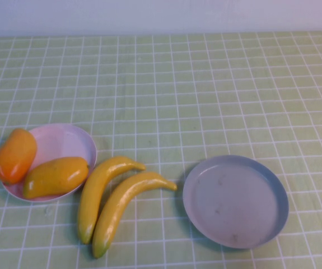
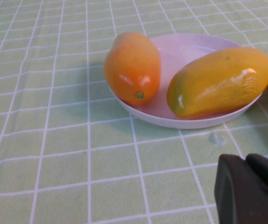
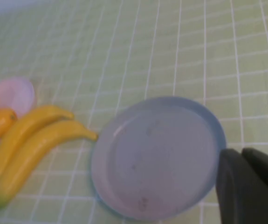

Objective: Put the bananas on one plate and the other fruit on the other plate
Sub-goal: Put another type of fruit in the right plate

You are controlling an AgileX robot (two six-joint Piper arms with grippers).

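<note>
Table [image 1: 205,84]: flat, covered in a pale green cloth with a white grid of squares.
Grey-blue plate [image 1: 236,202]: round, shallow, smooth with faint specks; at about 4 o'clock on the table in the high view, bare, almost touching one banana's tip.
Pink plate [image 1: 65,140]: round, shallow, pale pink-lilac, a little smaller; at about 8 o'clock.
Bananas [image 1: 113,199]: two long, curved, glossy yellow ones with greenish tips, side by side on the cloth at about 6 o'clock, between the two plates, just beside the pink plate.
Orange fruit [image 1: 15,155]: plump, oval, deep orange, shiny; leaning on the pink plate's 9 o'clock rim.
Yellow-orange fruit [image 1: 55,176]: plump, oblong, smooth; lying in the pink plate at its 6 o'clock side, beside the orange one.
Left gripper [image 2: 250,189]: dark, matte, fingers pressed together, holding nothing, over the cloth near the pink plate.
Right gripper [image 3: 250,184]: dark, fingers pressed together, holding nothing, high above the table.
</note>
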